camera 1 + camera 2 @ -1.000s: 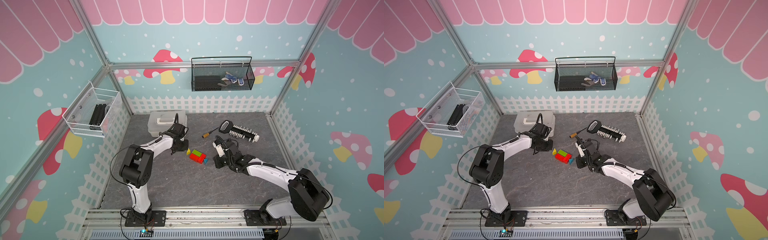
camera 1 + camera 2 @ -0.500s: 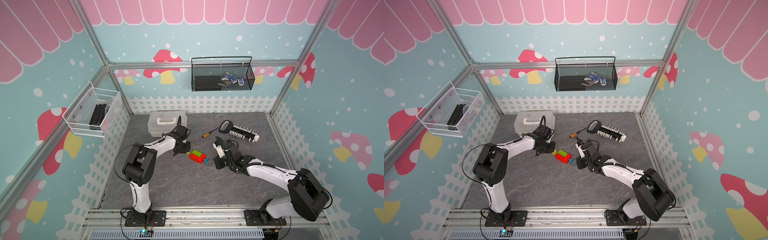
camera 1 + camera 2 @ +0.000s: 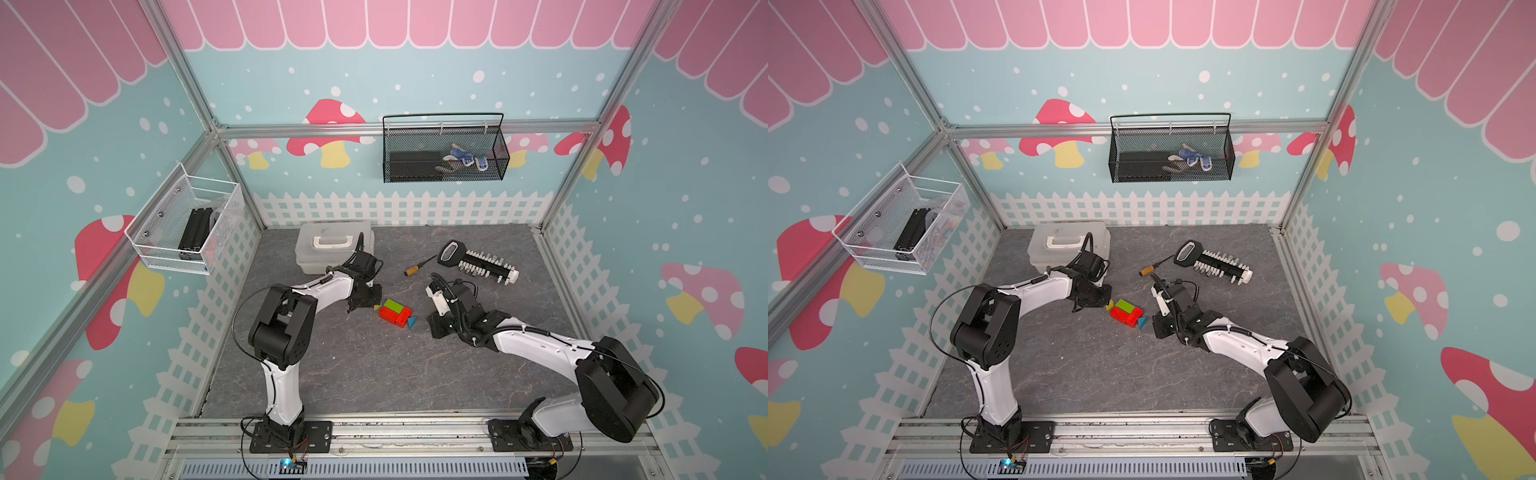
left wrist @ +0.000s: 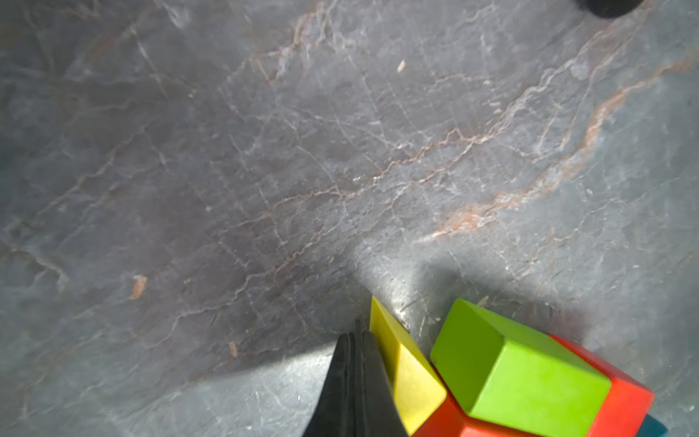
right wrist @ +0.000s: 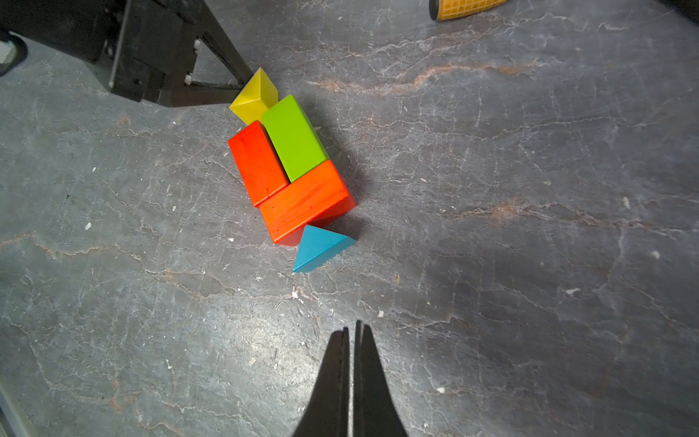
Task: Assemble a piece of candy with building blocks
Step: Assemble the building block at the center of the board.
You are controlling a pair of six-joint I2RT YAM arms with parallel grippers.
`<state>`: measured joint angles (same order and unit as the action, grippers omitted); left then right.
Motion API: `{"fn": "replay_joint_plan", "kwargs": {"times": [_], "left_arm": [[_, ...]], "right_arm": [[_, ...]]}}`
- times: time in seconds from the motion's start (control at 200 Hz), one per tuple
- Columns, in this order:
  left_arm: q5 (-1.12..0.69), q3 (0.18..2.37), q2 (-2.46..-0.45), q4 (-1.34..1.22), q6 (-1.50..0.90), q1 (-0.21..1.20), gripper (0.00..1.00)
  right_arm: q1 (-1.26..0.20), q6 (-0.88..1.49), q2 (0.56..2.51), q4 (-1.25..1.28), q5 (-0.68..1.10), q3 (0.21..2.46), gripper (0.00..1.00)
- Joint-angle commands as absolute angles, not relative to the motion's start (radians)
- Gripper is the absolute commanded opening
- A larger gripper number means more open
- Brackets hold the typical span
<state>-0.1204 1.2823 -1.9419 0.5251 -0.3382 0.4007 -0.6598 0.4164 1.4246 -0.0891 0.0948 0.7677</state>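
Though closed, left end effector [image 4: 357,331] reached yellow block [image 4: 410,365].

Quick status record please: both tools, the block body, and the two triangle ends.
left tool: shut, tip against yellow triangle
right tool: shut, empty, apart from blue triangle
green bar: beside red bar, long sides together
second red bar: across their end
yellow triangle: at the paired bars' other end, askew
blue triangle: against second red bar's outer side
candy: roughly formed
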Motion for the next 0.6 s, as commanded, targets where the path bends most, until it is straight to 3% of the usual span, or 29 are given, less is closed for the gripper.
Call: {"fn": "replay_joint_plan", "kwargs": {"times": [0.0,0.595], "left_arm": [[-0.107,1.32,-1.957,0.515,-0.352,0.405,0.0],[-0.129,1.357,-1.981,0.515,-0.36,0.405,0.0]], "right_arm": [[-0.652,0.422,1.428,-0.086,0.091,0.755,0.0],[-0.652,0.422,1.444,-0.086,0.099,0.759,0.0]]}}
